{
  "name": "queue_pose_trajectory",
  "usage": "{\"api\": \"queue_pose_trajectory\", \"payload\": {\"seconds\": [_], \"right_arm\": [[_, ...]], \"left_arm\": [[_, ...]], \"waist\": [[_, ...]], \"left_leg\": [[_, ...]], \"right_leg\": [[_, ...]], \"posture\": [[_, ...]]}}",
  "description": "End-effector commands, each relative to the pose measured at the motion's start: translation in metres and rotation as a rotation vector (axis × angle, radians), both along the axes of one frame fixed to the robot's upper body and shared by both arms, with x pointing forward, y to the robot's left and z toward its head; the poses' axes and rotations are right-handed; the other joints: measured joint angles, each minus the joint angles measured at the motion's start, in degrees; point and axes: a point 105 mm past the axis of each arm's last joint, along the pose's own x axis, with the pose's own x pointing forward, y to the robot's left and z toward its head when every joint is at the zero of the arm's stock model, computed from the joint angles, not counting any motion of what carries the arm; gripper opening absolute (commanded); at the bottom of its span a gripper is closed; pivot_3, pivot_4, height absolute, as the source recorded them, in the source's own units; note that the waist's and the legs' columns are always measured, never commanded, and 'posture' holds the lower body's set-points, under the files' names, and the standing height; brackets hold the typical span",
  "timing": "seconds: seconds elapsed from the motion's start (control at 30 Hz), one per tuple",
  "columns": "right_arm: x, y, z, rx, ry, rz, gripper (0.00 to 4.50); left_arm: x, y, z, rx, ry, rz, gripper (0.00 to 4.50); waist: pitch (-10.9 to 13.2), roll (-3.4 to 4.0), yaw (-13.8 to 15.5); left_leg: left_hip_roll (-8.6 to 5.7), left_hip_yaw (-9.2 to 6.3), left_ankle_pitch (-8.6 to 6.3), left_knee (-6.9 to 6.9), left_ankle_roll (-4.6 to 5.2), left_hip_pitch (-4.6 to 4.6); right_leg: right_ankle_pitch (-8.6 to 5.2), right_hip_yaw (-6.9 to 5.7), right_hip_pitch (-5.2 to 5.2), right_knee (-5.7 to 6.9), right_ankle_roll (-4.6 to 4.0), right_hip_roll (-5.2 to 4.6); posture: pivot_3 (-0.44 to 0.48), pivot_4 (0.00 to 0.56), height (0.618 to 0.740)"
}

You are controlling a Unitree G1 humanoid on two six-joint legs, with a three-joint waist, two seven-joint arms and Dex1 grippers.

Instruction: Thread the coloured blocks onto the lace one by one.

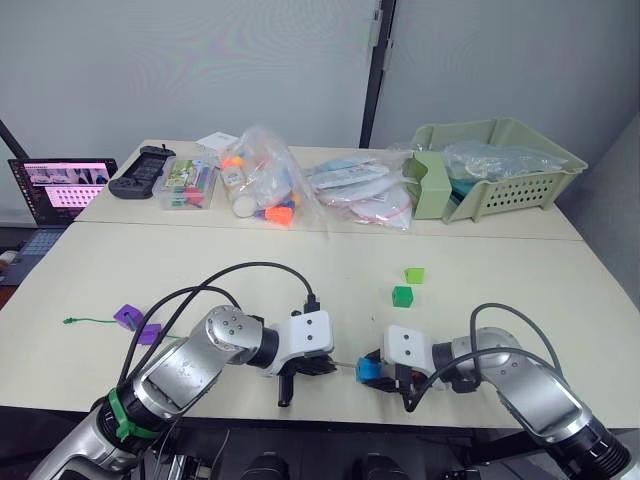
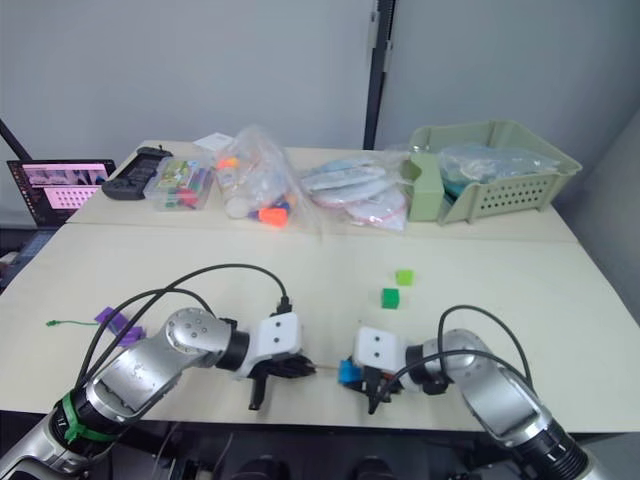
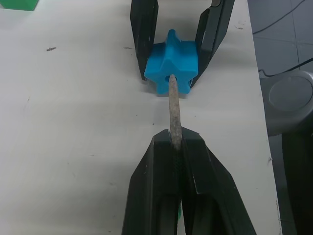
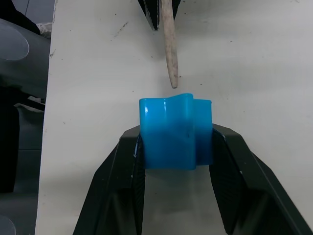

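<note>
My right gripper point(image 4: 176, 136) is shut on a bright blue block point(image 4: 176, 132), holding it just above the table near the front edge point(image 1: 369, 371). My left gripper point(image 3: 175, 141) is shut on the lace's stiff pale tip point(image 3: 174, 110). The tip points at the hole in the blue block point(image 3: 172, 68) and its end is still just short of the block. The thin green lace point(image 1: 88, 320) lies at the far left, beside two purple blocks point(image 1: 128, 316) point(image 1: 149, 333). A dark green block point(image 1: 402, 296) and a light green block point(image 1: 415, 274) rest mid-table.
Bagged toys point(image 1: 262, 185), a clear box point(image 1: 187, 183), a game controller point(image 1: 140, 170) and a green basket point(image 1: 495, 165) line the far side. A laptop point(image 1: 60, 188) stands at the left. Black cables loop over both arms.
</note>
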Motion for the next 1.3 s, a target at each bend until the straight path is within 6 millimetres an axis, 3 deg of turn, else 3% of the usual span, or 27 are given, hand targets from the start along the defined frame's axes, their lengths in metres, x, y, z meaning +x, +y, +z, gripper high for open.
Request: {"api": "queue_pose_trajectory", "payload": {"seconds": [0.03, 0.43, 1.13, 1.3], "right_arm": [[-0.006, -0.003, -0.014, -0.047, 0.052, -0.009, 1.34], [-0.008, -0.002, -0.013, -0.047, 0.056, -0.013, 1.34], [-0.01, 0.005, -0.009, -0.032, 0.054, -0.003, 1.34], [-0.01, 0.009, -0.007, -0.024, 0.055, 0.001, 1.34]], "left_arm": [[-0.001, -0.004, 0.009, 0.002, -0.034, -0.02, 0.0], [0.0, -0.004, 0.008, 0.046, -0.046, -0.017, 0.0], [0.001, -0.023, 0.003, 0.003, -0.029, -0.033, 0.0], [0.0, -0.041, 0.001, -0.065, -0.014, -0.07, 0.0]], "waist": [[0.0, 0.0, -0.01], [0.0, 0.0, -0.02], [0.0, 0.0, -0.03], [-0.02, -0.01, 0.25]], "left_leg": [[0.0, 0.0, 0.0, 0.0, 0.0, 0.0], [-0.01, 0.0, 0.0, 0.0, 0.0, -0.01], [-0.02, -0.01, 0.0, 0.0, 0.0, -0.02], [-0.05, -0.01, 0.0, 0.0, 0.0, 0.04]], "right_leg": [[0.0, 0.0, 0.0, 0.0, 0.0, 0.01], [0.0, 0.0, -0.01, 0.0, 0.0, 0.01], [0.0, 0.0, -0.03, 0.0, 0.0, 0.02], [0.0, 0.0, 0.08, -0.01, 0.0, 0.0]], "posture": [[0.0, 0.15, 0.74], [0.0, 0.15, 0.74], [0.0, 0.15, 0.74], [0.0, 0.15, 0.74]]}}
